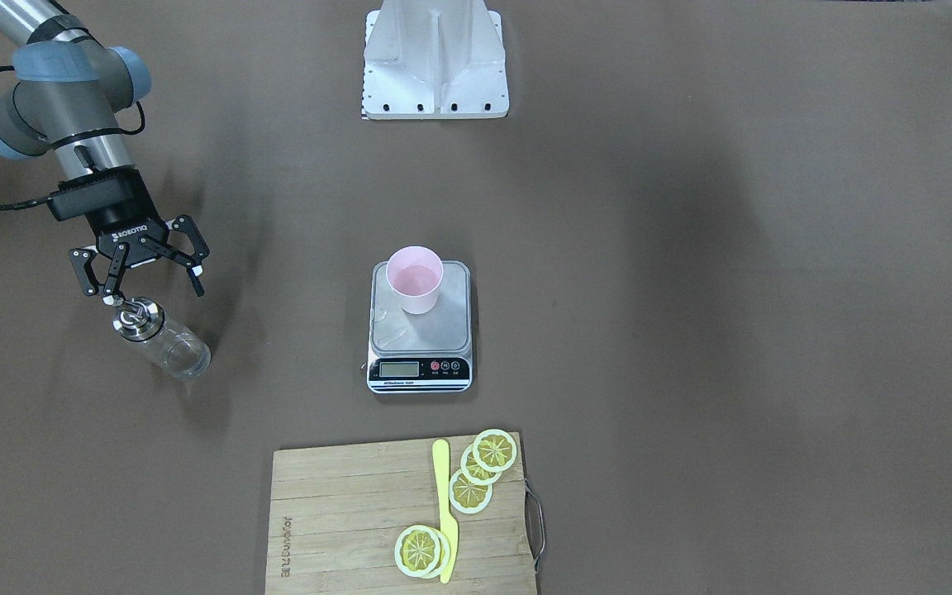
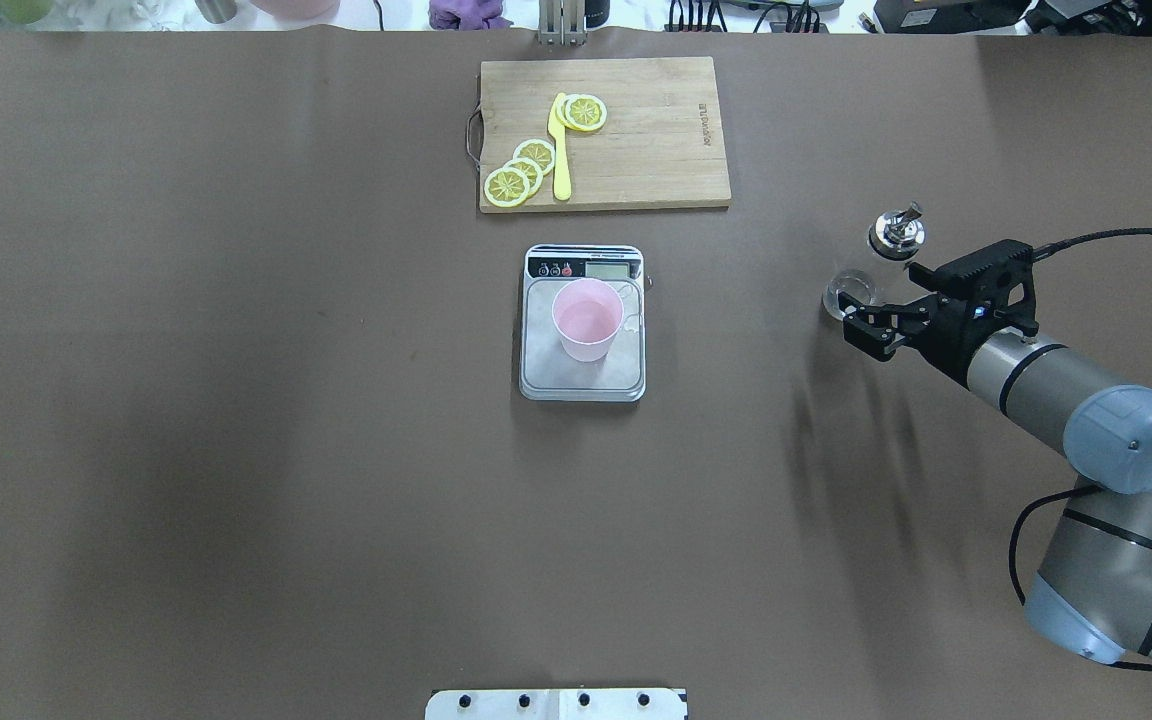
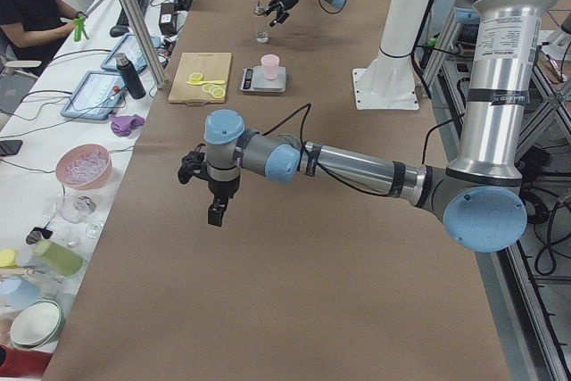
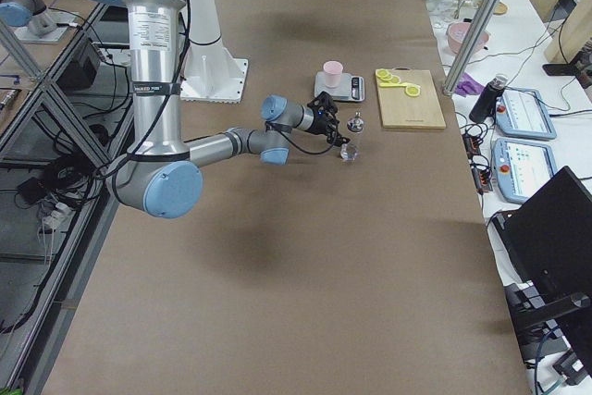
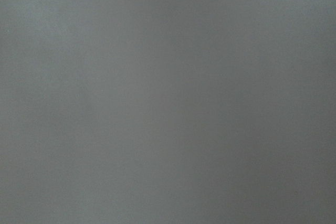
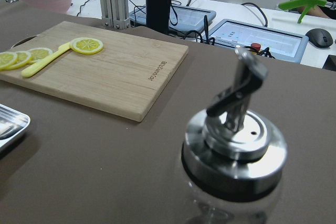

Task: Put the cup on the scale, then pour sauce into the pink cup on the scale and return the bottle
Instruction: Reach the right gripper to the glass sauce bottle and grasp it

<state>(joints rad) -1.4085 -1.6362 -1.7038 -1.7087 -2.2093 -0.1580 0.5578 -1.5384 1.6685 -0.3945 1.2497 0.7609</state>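
The pale pink cup (image 1: 415, 279) stands upright on the scale's steel platform (image 1: 443, 326), toward its back; both show in the overhead view too, the cup (image 2: 587, 318) and the scale (image 2: 546, 370). The clear glass bottle (image 1: 164, 340) with its metal pour-spout cap (image 6: 234, 139) stands upright on the table, far out on the robot's right. My right gripper (image 1: 154, 293) is open and empty, just behind and above the cap, apart from it. My left gripper (image 3: 214, 217) hangs over bare table, far from the scale; it is open. The left wrist view is plain grey.
A wooden cutting board (image 2: 656, 130) with lemon slices (image 2: 521, 172) and a yellow knife (image 2: 560, 150) lies beyond the scale. The robot's white base (image 1: 435, 62) stands at the near edge. Brown table lies between bottle and scale.
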